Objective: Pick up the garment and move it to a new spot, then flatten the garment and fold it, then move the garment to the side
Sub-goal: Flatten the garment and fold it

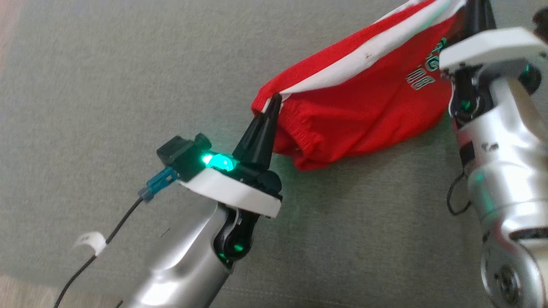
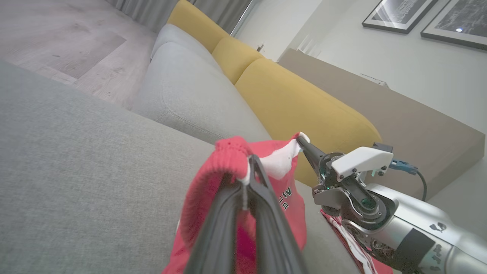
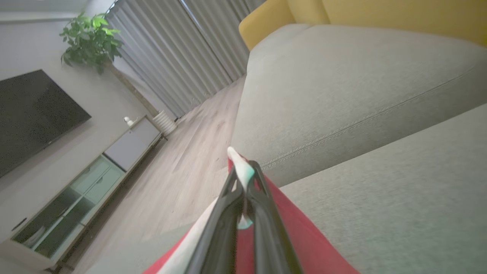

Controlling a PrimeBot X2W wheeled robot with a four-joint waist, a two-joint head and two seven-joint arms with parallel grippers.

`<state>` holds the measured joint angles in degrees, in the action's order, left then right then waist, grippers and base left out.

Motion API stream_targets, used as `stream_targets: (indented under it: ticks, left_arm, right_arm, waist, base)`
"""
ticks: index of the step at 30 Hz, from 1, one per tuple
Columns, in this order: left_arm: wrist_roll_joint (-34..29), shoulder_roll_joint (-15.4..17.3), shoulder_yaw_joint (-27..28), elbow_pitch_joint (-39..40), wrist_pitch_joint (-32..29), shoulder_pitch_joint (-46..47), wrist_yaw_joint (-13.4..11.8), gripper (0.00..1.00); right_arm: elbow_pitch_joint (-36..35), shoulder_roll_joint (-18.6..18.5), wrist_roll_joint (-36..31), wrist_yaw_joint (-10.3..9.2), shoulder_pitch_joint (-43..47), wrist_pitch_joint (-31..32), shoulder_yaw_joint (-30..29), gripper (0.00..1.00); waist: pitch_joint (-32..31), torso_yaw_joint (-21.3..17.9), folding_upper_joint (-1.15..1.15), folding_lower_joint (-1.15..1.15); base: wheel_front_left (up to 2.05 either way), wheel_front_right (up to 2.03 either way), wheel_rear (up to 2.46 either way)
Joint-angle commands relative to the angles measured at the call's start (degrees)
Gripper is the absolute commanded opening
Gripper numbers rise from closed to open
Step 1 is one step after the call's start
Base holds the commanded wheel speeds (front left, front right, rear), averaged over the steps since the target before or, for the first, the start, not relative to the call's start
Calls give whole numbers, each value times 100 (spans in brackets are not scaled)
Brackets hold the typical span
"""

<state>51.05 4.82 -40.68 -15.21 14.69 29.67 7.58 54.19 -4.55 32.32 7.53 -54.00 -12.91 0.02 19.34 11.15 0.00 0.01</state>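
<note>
A grey fabric sofa seat (image 1: 128, 85) with yellow back cushions (image 2: 304, 102) behind it carries the red garment (image 1: 355, 111), whose lower folds rest on the cushion while its white-striped top edge hangs clear above it.

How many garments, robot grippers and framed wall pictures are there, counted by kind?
Red garments with white stripes: 2
Dark two-finger grippers: 2, left gripper and right gripper
Black-framed wall pictures: 2
Total: 6

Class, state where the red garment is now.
In the head view, the red garment hangs upper right, stretched between the left claw and the right claw, over the grey sofa.
</note>
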Motion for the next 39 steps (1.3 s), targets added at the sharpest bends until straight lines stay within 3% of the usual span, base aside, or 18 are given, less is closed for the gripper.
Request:
stream_targets:
  ticks: [1, 3, 4, 5, 6, 16, 22, 30, 39]
  left_arm:
    - [60, -38, 133, 95, 30, 310, -9, 0]
    - [180, -89, 121, 44, 30, 384, -9, 0]
    - [191, -105, 85, 5, 30, 430, -9, 27]
    - [201, -118, 70, -46, 30, 463, -9, 55]
    - [233, -131, 60, -112, 30, 481, -9, 100]
    - [-146, -132, 125, -792, 30, 331, -9, 100]
    - [-521, -123, 393, -1128, 30, -92, -9, 100]
    - [-936, -161, 789, -970, 30, -646, -9, 100]
    - [-1289, -190, 1161, -770, 30, -841, -9, 100]
  right_arm:
    - [99, 84, -239, -4, -407, -96, 75, 0]
    - [410, 68, -460, -4, -618, -132, 18, 2]
    - [554, 47, -590, -4, -706, -150, -8, 48]
    - [679, 41, -717, -4, -777, -166, -23, 100]
    - [790, 40, -832, -4, -834, -178, -44, 100]
    - [677, 51, -1806, -4, -630, -206, -271, 100]
    - [608, -149, -2640, -4, -141, -207, -426, 100]
    - [1127, -336, -3449, -4, 140, -202, -718, 100]
    - [1617, -562, -4020, -4, 182, 394, -1418, 100]
  waist:
    - [345, 295, 0, -1]
    - [438, 337, 0, -1]
    - [471, 350, 0, -1]
    - [494, 358, 0, -1]
    - [512, 362, 0, -1]
    - [421, 264, 0, -1]
    - [208, 235, 0, -1]
    - [118, 312, 0, -1]
    - [162, 488, 0, -1]
  base:
    - [0, 0, 0]
    - [0, 0, 0]
    - [0, 0, 0]
    - [0, 0, 0]
    - [0, 0, 0]
    - [0, 0, 0]
    - [0, 0, 0]
    - [0, 0, 0]
    - [0, 0, 0]
